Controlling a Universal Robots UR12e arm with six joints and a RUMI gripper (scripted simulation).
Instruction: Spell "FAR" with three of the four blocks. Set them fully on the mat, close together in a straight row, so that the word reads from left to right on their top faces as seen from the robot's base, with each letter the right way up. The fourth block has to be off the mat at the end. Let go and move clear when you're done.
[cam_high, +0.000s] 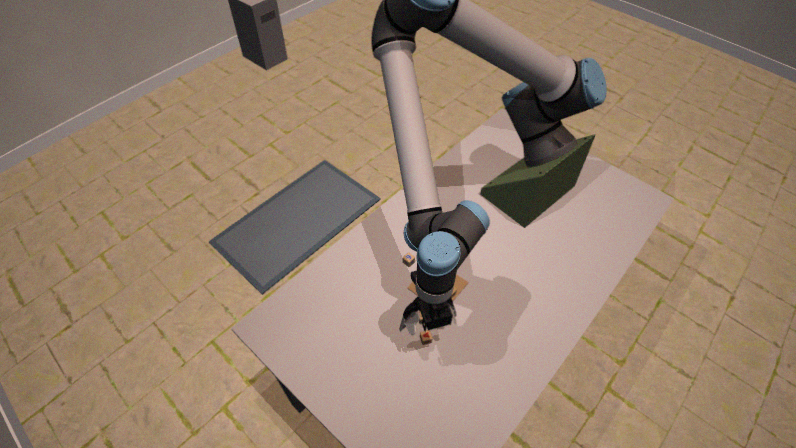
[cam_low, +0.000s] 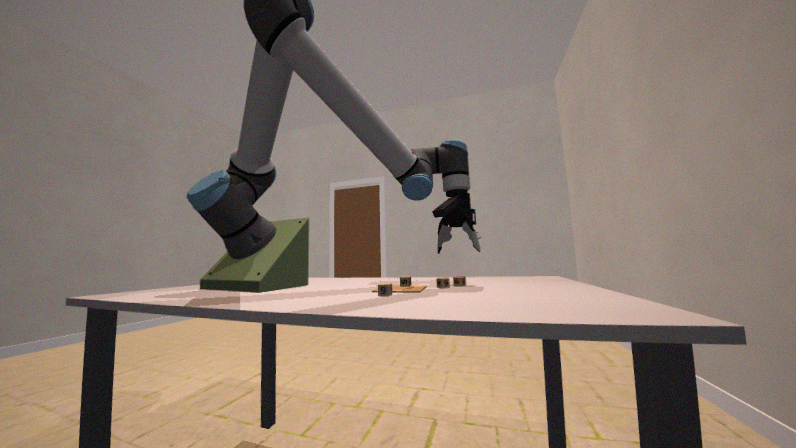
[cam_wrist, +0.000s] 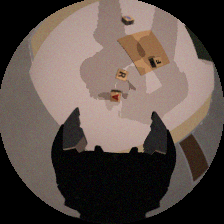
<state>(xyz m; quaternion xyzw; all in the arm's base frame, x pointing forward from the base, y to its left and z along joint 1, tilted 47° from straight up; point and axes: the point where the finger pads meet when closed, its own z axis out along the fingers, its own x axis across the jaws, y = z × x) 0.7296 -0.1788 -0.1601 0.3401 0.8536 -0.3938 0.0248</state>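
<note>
My gripper (cam_low: 457, 242) is open and empty, hanging well above the table over the two blocks that lie off the mat. The small tan mat (cam_wrist: 142, 50) lies on the table (cam_low: 501, 306). The F block (cam_wrist: 156, 61) sits on the mat near one edge. The R block (cam_wrist: 121, 74) lies on the table just off the mat. The A block (cam_wrist: 115, 95), with a red letter, lies beside it, closest to my fingers. It also shows in the top view (cam_high: 426, 336). A fourth block with a blue mark (cam_high: 409, 259) lies apart beyond the mat; its letter is too small to read.
The green robot base (cam_high: 534, 186) stands at the table's far end. On the floor beside the table are a grey panel (cam_high: 295, 222) and a grey cabinet (cam_high: 259, 30). My wrist hides most of the mat in the top view.
</note>
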